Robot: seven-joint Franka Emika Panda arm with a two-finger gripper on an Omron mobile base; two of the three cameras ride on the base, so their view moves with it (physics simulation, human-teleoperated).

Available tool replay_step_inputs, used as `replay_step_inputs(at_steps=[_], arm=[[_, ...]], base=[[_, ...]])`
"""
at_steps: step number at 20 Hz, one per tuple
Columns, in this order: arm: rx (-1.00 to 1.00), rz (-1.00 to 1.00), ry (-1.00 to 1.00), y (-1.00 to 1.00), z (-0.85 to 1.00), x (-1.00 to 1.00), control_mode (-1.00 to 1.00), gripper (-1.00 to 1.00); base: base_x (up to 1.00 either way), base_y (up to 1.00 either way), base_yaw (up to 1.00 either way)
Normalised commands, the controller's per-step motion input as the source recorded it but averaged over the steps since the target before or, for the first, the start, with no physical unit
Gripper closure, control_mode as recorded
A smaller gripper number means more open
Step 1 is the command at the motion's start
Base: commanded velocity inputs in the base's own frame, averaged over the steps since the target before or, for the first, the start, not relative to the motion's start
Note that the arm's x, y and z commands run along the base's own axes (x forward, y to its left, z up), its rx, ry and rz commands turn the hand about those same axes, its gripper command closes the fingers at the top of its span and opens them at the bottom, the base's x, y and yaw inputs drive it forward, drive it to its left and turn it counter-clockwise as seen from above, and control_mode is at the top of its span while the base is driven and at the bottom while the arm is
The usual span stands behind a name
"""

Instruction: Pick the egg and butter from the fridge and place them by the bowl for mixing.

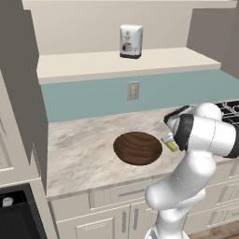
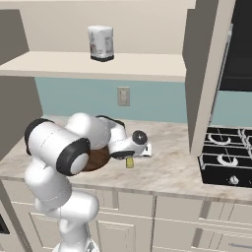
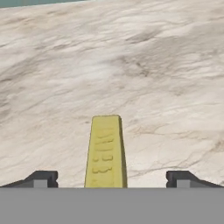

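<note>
The butter point(image 3: 106, 151), a pale-yellow stick, lies on the marble counter point(image 3: 131, 65) between my gripper's point(image 3: 111, 180) fingertips point(image 3: 43, 178), which stand wide apart and clear of it. In the left base view the butter point(image 1: 171, 144) sits just right of the dark wooden bowl point(image 1: 137, 147), partly behind my forearm. The right base view has the butter point(image 2: 129, 162) under my open gripper point(image 2: 132, 155), with the bowl point(image 2: 100, 157) mostly hidden behind the arm. The egg and the fridge are out of view.
A white canister point(image 1: 130, 41) stands on the shelf above the counter. A wall outlet point(image 1: 133, 90) sits on the teal backsplash. The black stove point(image 2: 225, 157) lies to the right, past a tall cabinet panel point(image 2: 204, 78).
</note>
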Motion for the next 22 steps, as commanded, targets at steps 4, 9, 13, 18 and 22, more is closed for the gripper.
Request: replay_step_inputs(at_steps=[4,9,13,18,22], arm=[[-0.01,-0.03,0.0,-0.11,0.45,-0.08,-1.0,-1.0],[-0.03,-0.05,0.0,-0.01,0.55,-0.04,-1.0,-1.0],[-0.03,-0.05,0.05,0.0,0.6,-0.01,-1.0,-1.0],[-0.01,-0.07,0.02,0.0,0.5,-0.19,-1.0,-1.0],[0.0,-0.09,0.0,0.01,0.46,-0.34,-1.0,-1.0]], base=[[0.0,0.0,0.0],[0.0,0.0,0.0],[0.0,0.0,0.0],[0.0,0.0,0.0],[0.0,0.0,0.0]])
